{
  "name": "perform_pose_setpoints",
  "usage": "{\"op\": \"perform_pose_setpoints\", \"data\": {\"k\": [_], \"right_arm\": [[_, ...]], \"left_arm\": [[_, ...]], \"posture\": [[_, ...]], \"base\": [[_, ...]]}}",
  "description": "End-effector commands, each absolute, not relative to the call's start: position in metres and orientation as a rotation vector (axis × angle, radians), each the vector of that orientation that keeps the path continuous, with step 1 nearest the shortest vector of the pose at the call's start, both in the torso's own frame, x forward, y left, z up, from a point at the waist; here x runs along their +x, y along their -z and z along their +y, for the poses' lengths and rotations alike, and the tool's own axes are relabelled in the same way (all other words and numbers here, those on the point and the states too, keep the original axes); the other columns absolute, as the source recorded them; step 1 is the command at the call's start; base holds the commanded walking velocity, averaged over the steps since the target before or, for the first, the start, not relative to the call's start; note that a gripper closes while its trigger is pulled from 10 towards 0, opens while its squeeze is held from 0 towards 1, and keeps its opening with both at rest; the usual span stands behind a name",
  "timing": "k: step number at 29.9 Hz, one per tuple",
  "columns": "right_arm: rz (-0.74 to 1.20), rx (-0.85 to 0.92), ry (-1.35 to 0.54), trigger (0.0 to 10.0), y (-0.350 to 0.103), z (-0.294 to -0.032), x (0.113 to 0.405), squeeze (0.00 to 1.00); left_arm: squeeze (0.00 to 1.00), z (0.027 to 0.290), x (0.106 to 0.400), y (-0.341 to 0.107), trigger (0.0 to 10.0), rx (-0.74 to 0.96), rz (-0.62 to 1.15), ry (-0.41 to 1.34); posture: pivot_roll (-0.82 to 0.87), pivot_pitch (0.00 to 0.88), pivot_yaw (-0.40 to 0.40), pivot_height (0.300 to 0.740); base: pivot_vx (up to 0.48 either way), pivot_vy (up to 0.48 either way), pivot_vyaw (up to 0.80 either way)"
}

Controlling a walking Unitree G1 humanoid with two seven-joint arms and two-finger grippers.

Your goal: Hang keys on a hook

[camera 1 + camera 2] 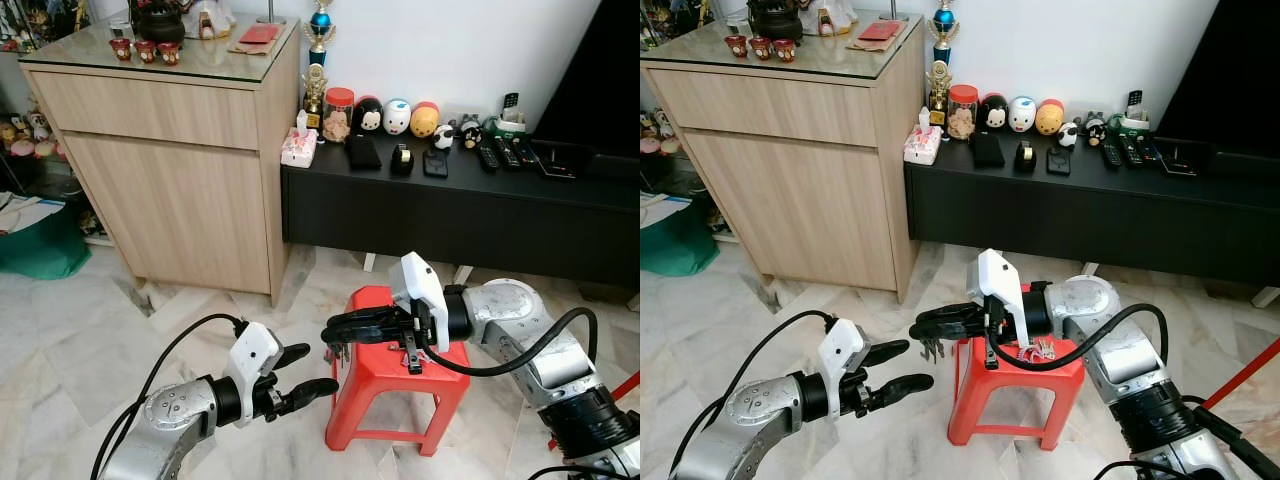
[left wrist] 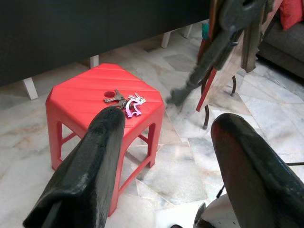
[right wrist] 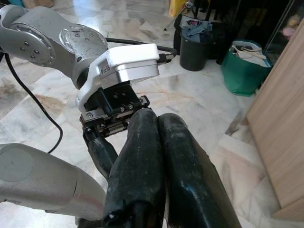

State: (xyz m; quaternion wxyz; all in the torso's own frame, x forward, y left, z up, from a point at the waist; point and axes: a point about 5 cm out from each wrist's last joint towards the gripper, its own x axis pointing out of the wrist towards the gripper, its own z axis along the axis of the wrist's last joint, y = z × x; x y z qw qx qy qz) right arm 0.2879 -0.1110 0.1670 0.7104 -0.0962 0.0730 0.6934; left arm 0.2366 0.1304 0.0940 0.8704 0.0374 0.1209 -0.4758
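Keys (image 2: 126,101) — a small metal bunch with a pink fob — are seen lying on the red stool (image 2: 85,95) at centre frame. Nearest, at lower left, the left gripper (image 1: 300,375) is held with fingers spread. Beyond it, over the stool's edge, the right gripper (image 1: 338,328) is pressed closed, holding other keys. Light, rigid, slippery — best pinched at the ring.
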Motion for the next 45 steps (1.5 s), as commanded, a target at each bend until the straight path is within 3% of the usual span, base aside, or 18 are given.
{"op": "perform_pose_setpoints", "data": {"k": [1, 20, 21, 22, 23, 24, 25, 26, 31, 32, 33, 34, 35, 45], "right_arm": [[0.13, -0.24, -1.557, 10.0, -0.1737, -0.1082, 0.2876, 0.0], [0.152, -0.238, -1.539, 10.0, -0.1683, -0.1105, 0.2907, 0.0], [0.154, -0.238, -1.537, 10.0, -0.1678, -0.1106, 0.2911, 0.0], [0.155, -0.238, -1.534, 10.0, -0.1675, -0.1107, 0.2917, 0.0], [0.155, -0.238, -1.533, 10.0, -0.1675, -0.1108, 0.2919, 0.0], [0.155, -0.238, -1.532, 10.0, -0.1675, -0.1109, 0.2921, 0.0], [0.154, -0.238, -1.531, 10.0, -0.1675, -0.111, 0.2924, 0.0], [0.154, -0.238, -1.529, 10.0, -0.1675, -0.111, 0.2928, 0.0], [0.156, -0.237, -1.523, 10.0, -0.1671, -0.1115, 0.2942, 0.0], [0.156, -0.234, -1.523, 10.0, -0.1671, -0.1115, 0.2944, 0.0], [0.156, -0.234, -1.523, 10.0, -0.1671, -0.1115, 0.2944, 0.0], [0.156, -0.233, -1.524, 10.0, -0.1671, -0.1115, 0.2945, 0.0], [0.157, -0.233, -1.524, 10.0, -0.1671, -0.1116, 0.2947, 0.0], [0.149, -0.217, -1.538, 10.0, -0.1686, -0.1085, 0.295, 0.0]], "left_arm": [[0.0, 0.129, 0.2353, -0.0938, 10.0, 0.084, 0.25, 1.016], [0.0, 0.1272, 0.2347, -0.096, 10.0, -0.028, 0.23, 1.023], [0.0, 0.1269, 0.2338, -0.0971, 8.3, -0.04, 0.23, 1.033], [0.0, 0.1271, 0.2333, -0.097, 3.9, -0.037, 0.233, 1.038], [0.0, 0.1272, 0.233, -0.0969, 2.5, -0.037, 0.235, 1.041], [0.0, 0.1273, 0.2328, -0.0969, 2.5, -0.038, 0.237, 1.042], [0.0, 0.1273, 0.2327, -0.0969, 0.4, -0.039, 0.237, 1.043], [0.0, 0.1272, 0.2325, -0.0969, 0.0, -0.04, 0.236, 1.044], [0.0, 0.1262, 0.2322, -0.0973, 0.0, -0.052, 0.235, 1.051], [0.0, 0.1256, 0.2315, -0.0973, 1.8, -0.056, 0.238, 1.055], [0.0, 0.1256, 0.2315, -0.0973, 1.8, -0.056, 0.238, 1.055], [0.0, 0.1253, 0.2311, -0.0972, 7.1, -0.057, 0.239, 1.058], [0.0, 0.125, 0.2311, -0.097, 10.0, -0.056, 0.241, 1.059], [0.0, 0.1238, 0.2317, -0.0985, 10.0, -0.066, 0.233, 1.062]], "posture": [[0.04, 0.0, -0.083, 0.74], [0.05, 0.0, -0.085, 0.74], [0.05, 0.0, -0.085, 0.74], [0.05, 0.0, -0.086, 0.74], [0.05, 0.0, -0.086, 0.74], [0.05, 0.0, -0.087, 0.74], [0.05, 0.0, -0.087, 0.74], [0.05, 0.0, -0.087, 0.74], [0.05, 0.0, -0.09, 0.74], [0.05, 0.0, -0.09, 0.74], [0.05, 0.0, -0.09, 0.74], [0.05, 0.0, -0.09, 0.74], [0.05, 0.0, -0.09, 0.74], [0.04, 0.0, -0.092, 0.74]], "base": [[0.0, 0.0, 0.0], [0.0, 0.0, 0.0], [0.0, 0.0, 0.0], [0.0, 0.0, 0.0], [0.0, 0.0, 0.0], [0.0, 0.0, 0.0], [0.0, 0.0, 0.0], [0.0, 0.0, 0.0], [0.0, 0.0, 0.0], [0.0, 0.0, 0.0], [0.0, 0.0, 0.0], [0.0, 0.0, 0.0], [0.0, 0.0, 0.0], [0.0, 0.0, 0.0]]}}
